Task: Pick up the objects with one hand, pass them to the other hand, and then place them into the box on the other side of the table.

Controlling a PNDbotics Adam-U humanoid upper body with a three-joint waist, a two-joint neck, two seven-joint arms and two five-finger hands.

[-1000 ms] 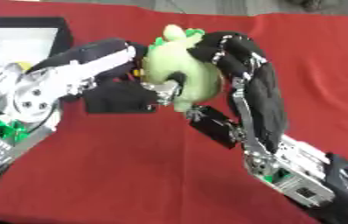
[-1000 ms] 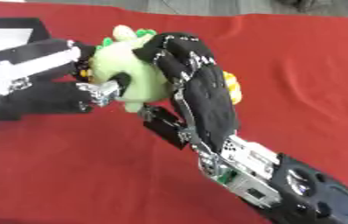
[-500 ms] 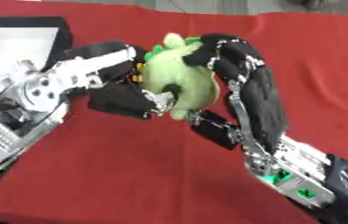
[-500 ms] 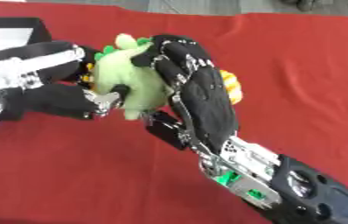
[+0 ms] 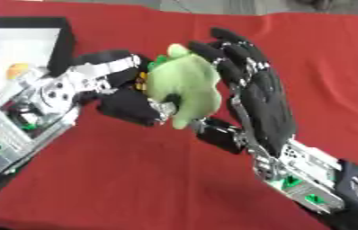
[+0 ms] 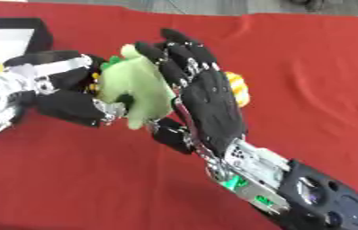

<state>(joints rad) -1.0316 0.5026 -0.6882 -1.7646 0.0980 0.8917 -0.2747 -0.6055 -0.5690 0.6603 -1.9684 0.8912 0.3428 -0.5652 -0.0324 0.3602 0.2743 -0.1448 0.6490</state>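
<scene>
The right hand (image 5: 257, 96) comes in from the near right corner, and its fingers (image 6: 184, 58), curled round the green soft toy (image 5: 181, 86) a moment ago, now stand straighter and spread against the toy's right side. The left hand (image 5: 127, 96) has closed in from the left, its fingers curled under and round the toy. By my reading, the handover is nearly done, with the release next. The toy is held above the red tabletop (image 5: 135, 179), between both hands: pale green, plump, and plush, with darker green leaves on top. Beyond it, at far left, sits the box (image 5: 56, 33), white inside with a small orange thing (image 5: 15, 69) in it. A yellow-orange object (image 6: 237, 87) peeks out behind the right hand.
</scene>
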